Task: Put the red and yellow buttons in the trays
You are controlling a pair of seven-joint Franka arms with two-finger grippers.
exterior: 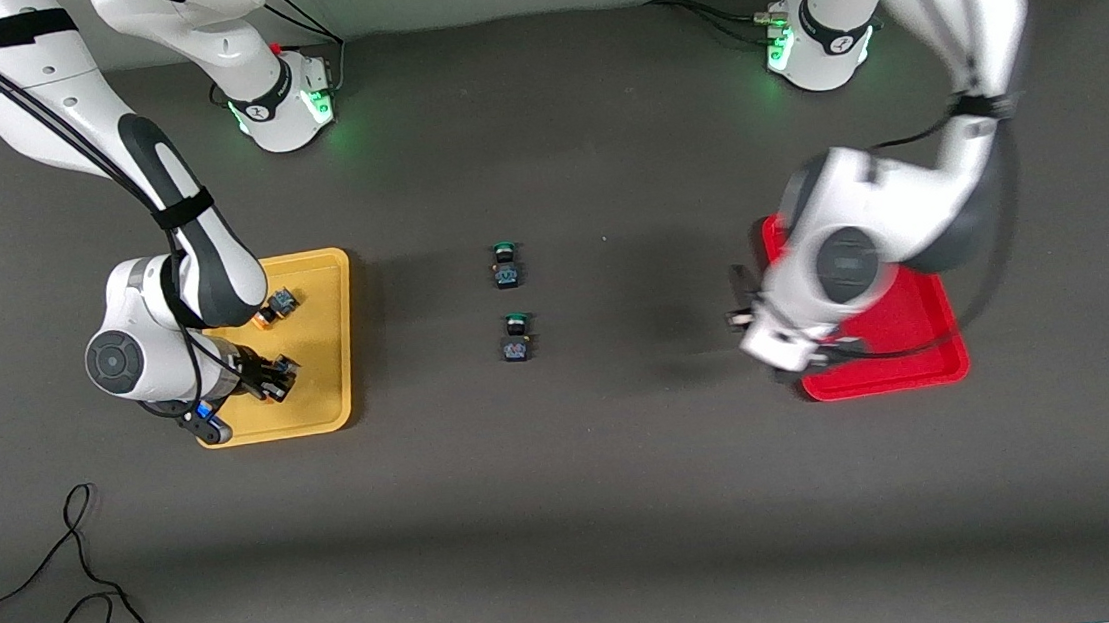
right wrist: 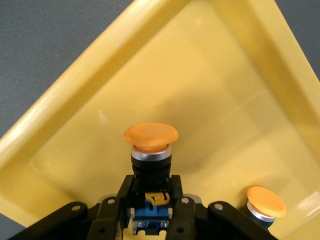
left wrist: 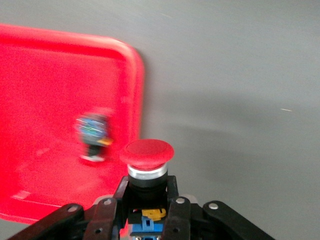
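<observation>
My left gripper (exterior: 737, 308) (left wrist: 146, 194) is shut on a red-capped button (left wrist: 146, 154) and holds it over the table, just off the rim of the red tray (exterior: 905, 361) (left wrist: 45, 70). A second red button (left wrist: 93, 134) lies in that tray; the left arm hides it in the front view. My right gripper (exterior: 274, 376) (right wrist: 151, 194) is shut on a yellow-capped button (right wrist: 151, 137) and holds it low over the yellow tray (exterior: 329, 351) (right wrist: 215, 90). Another yellow button (exterior: 277, 306) (right wrist: 265, 202) lies in that tray.
Two green-capped switches (exterior: 506, 265) (exterior: 516, 338) sit on the dark mat midway between the trays, one nearer to the front camera. Black cables (exterior: 87, 593) trail at the near edge, toward the right arm's end.
</observation>
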